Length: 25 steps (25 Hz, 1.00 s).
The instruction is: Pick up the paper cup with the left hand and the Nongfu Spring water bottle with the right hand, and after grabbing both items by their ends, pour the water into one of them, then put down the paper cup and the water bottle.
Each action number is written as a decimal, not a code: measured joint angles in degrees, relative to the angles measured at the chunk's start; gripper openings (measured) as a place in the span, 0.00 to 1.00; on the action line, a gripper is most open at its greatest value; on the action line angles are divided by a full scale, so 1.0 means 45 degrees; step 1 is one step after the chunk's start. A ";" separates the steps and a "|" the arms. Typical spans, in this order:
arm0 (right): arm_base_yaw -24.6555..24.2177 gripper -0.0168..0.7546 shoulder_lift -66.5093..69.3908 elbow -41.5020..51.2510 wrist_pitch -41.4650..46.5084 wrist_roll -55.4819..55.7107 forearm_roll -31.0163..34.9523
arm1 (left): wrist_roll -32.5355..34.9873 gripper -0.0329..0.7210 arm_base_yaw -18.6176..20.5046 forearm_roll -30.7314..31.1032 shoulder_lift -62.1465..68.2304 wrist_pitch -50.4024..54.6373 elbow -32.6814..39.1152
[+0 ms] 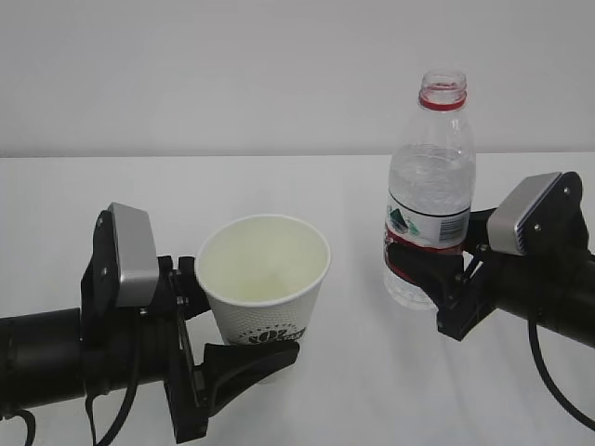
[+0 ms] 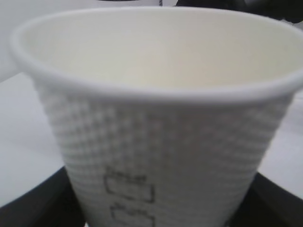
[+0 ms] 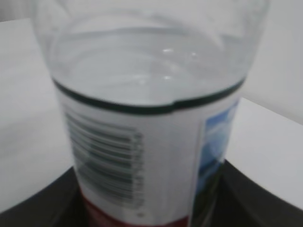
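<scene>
- The paper cup (image 1: 264, 279) stands upright, mouth up, left of centre, gripped low on its side. It looks raised or just at the worktop (image 1: 307, 186); I cannot tell whether its base touches. Its inside looks empty in both the exterior and the left wrist view.
- The left hand (image 1: 237, 358) pinches the cup near its base, one black finger curving under the printed logo. Holding it low keeps the rim clear for the pour, as I judge it.
- The Nongfu Spring water bottle (image 1: 429, 195) stands upright right of centre, uncapped, red neck ring showing, well apart from the cup.
- The water (image 3: 147, 71) fills it to well above the label, with its surface level, which suits an untilted bottle.
- The right hand (image 1: 437, 269) clamps the bottle at the lower band of the label, fingers on either side. A low grip leaves the neck free to swing toward the cup.
- Judged from this, both items are held and pouring has not begun; next the bottle's mouth would need bringing over the cup's rim before tilting.
- Risk: the thin cup may deform under the squeeze.
</scene>
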 joint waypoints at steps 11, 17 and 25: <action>0.0000 0.60 0.0000 0.0000 0.0000 0.0000 0.0000 | 0.0000 0.79 -0.0147 0.0037 0.0319 0.0000 -0.0731; 0.0000 0.60 0.0000 0.0000 0.0000 0.0000 0.0000 | -0.0279 0.79 -0.0147 0.0149 0.0319 0.0000 -0.0958; 0.0000 0.60 0.0000 0.0000 0.0000 -0.0181 -0.0033 | -0.0391 0.79 -0.1234 0.0027 0.0319 0.0000 -0.0958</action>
